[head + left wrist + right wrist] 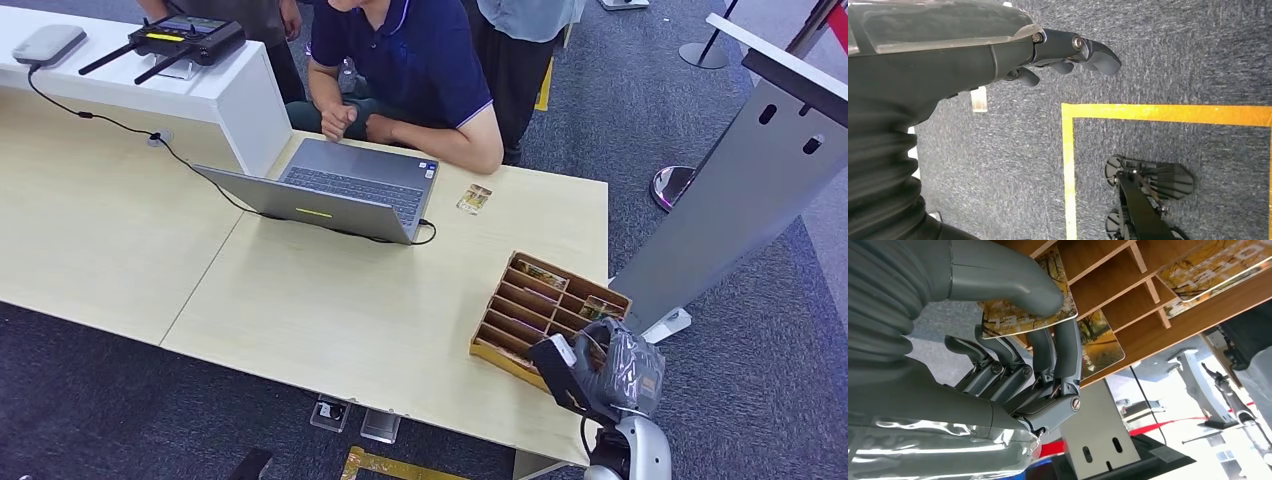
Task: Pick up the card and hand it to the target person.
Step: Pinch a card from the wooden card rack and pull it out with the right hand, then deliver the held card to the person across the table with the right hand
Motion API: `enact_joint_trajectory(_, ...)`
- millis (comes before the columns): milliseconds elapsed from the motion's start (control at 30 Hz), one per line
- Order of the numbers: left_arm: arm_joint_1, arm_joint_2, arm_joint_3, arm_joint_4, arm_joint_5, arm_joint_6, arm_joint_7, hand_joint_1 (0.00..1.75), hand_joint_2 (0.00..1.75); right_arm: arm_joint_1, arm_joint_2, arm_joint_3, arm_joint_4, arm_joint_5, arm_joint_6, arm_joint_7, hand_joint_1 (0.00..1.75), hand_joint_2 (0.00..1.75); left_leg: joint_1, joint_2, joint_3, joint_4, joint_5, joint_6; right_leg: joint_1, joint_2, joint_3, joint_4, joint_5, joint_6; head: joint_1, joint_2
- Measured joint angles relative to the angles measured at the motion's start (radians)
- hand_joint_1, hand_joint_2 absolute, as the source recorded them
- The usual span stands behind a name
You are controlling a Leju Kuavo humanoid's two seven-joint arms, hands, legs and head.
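Head view: the right hand [605, 375] is hovering over the near-right end of the wooden tray [500, 322], which is sitting at about 4 o'clock on the table [330, 310]. Right wrist view: the thumb [1013, 277] is pressing on the printed face of a card [1048, 310] while the fingers [1068, 352] are bracing its underside — the card is being pinched at the tray's edge, partly out of its slot [1098, 270]. Other cards [1218, 267] are lying in neighbouring compartments; one more loose card [474, 198] is resting on the table at 1 o'clock, just beside the laptop [345, 190].

The left hand [1068, 52] is hanging over the carpet with fingers loosely curled, holding nothing.

Step in hand, as judged: the pick-up — the grasp appears made, the lift not yet finished. The person [410, 70] is sitting at 12 o'clock, behind the laptop, arms on the table.

The next move is calling for a clean lift clear of the dividers, then a long reach across the table toward 12 o'clock. The pinch is looking shallow, near one card edge, so slipping or snagging on a divider is the likely risk.
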Motion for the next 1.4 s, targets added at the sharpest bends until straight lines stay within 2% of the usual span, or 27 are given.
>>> enact_joint_trajectory(200,0.0,0.005,0.0,0.0,0.008,-0.009,0.004,0.0,1.75,0.008,0.0,0.004,-0.063,0.047,-0.04,-0.059,1.75,1.75,0.0,0.0,0.0,0.0,0.0,0.0,0.0,0.0,0.0,0.0,0.0,0.0,0.0,0.0)
enact_joint_trajectory(467,0.002,0.015,0.0,0.0,0.014,-0.007,0.027,0.0,1.75,0.004,-0.001,0.006,-0.234,0.085,-0.031,-0.112,1.75,1.75,0.0,0.0,0.0,0.0,0.0,0.0,0.0,0.0,0.0,0.0,0.0,0.0,0.0,0.0)
enact_joint_trajectory(667,0.002,0.021,0.0,0.0,0.019,0.003,0.049,0.0,1.75,-0.027,-0.002,0.01,-0.328,0.076,-0.013,-0.121,1.75,1.75,0.0,0.0,0.0,0.0,0.0,0.0,0.0,0.0,0.0,0.0,0.0,0.0,0.0,0.0)
enact_joint_trajectory(833,0.002,0.021,-0.002,0.0,0.019,0.006,0.053,0.0,1.75,-0.074,0.001,0.028,-0.347,0.052,0.007,-0.139,1.75,1.75,0.0,0.0,-0.001,0.0,0.0,0.0,0.0,0.0,0.0,0.0,0.0,0.0,0.0,0.0)
enact_joint_trajectory(1033,0.0,0.021,-0.017,0.0,0.01,-0.006,0.044,0.0,1.75,-0.22,0.033,0.066,-0.246,0.003,0.029,-0.188,1.75,1.75,0.0,0.0,-0.001,0.0,0.0,0.0,0.0,0.0,0.0,0.001,0.0,0.0,0.0,0.0)
enact_joint_trajectory(1233,-0.004,0.021,-0.032,0.0,0.007,-0.009,0.042,0.0,1.75,-0.379,0.104,0.111,-0.039,-0.048,0.001,-0.25,1.75,1.75,0.0,0.0,-0.002,0.0,0.001,0.0,0.0,0.0,-0.001,0.002,0.0,0.0,0.0,0.0)
enact_joint_trajectory(1400,-0.006,0.021,-0.045,0.0,0.002,-0.008,0.042,0.0,1.75,-0.477,0.158,0.135,0.122,-0.052,-0.011,-0.262,1.75,1.75,0.0,0.0,-0.003,0.0,0.001,0.0,0.0,0.0,-0.001,0.002,0.0,0.0,0.0,0.0)
